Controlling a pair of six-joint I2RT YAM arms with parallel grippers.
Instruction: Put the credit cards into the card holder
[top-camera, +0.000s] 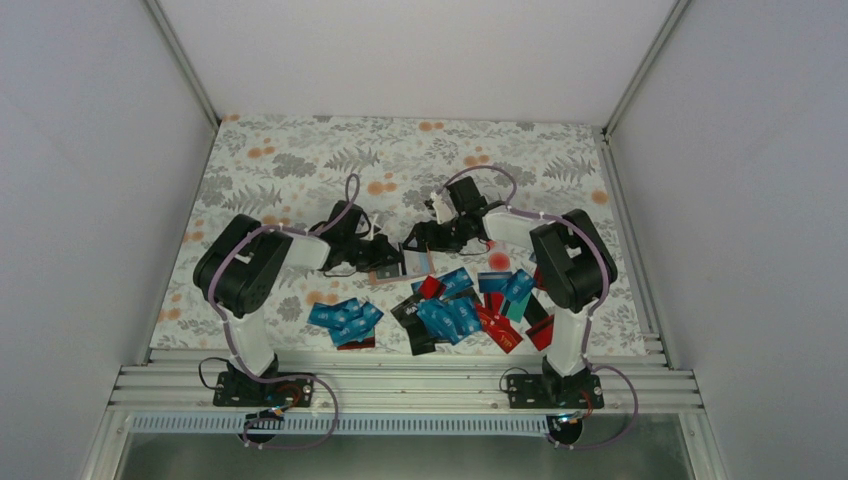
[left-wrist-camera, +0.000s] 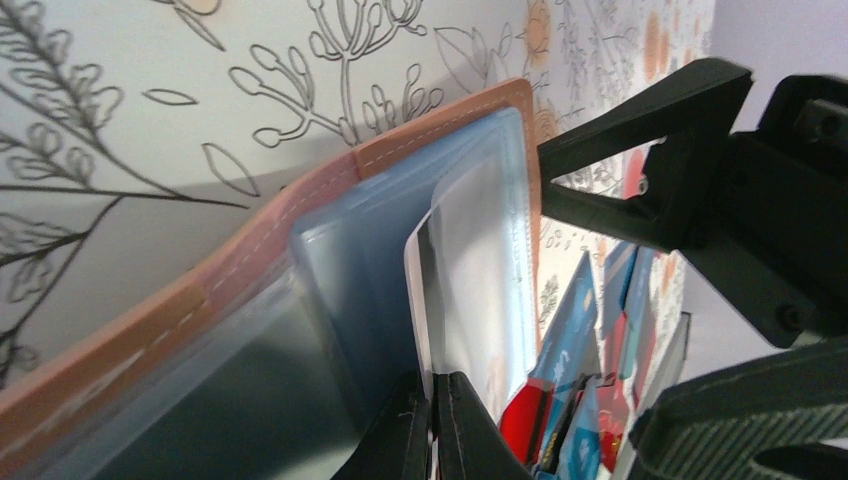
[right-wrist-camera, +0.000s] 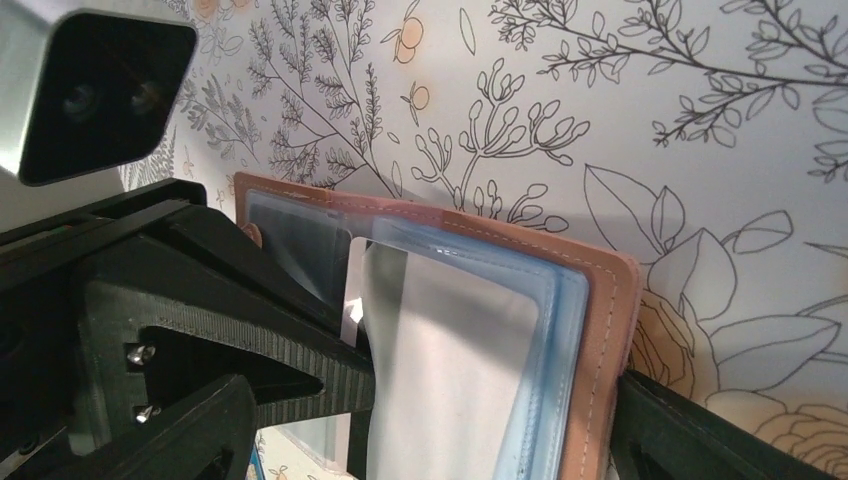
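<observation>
you see the card holder (right-wrist-camera: 602, 322) in matt, stitched leather-like skin, its sleeves (right-wrist-camera: 450, 350) clear glossy plastic; the credit cards (top-camera: 448, 316) look smooth and shiny.

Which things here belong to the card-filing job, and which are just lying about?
Job: card holder, open, a clear sleeve pinched by the left pincer; credit cards, in loose heaps.
Not part of it: floral tablecloth; aluminium rails.

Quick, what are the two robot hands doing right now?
Left gripper: shut, pinching a clear sleeve of the card holder.
Right gripper: open, beside the card holder.
</observation>
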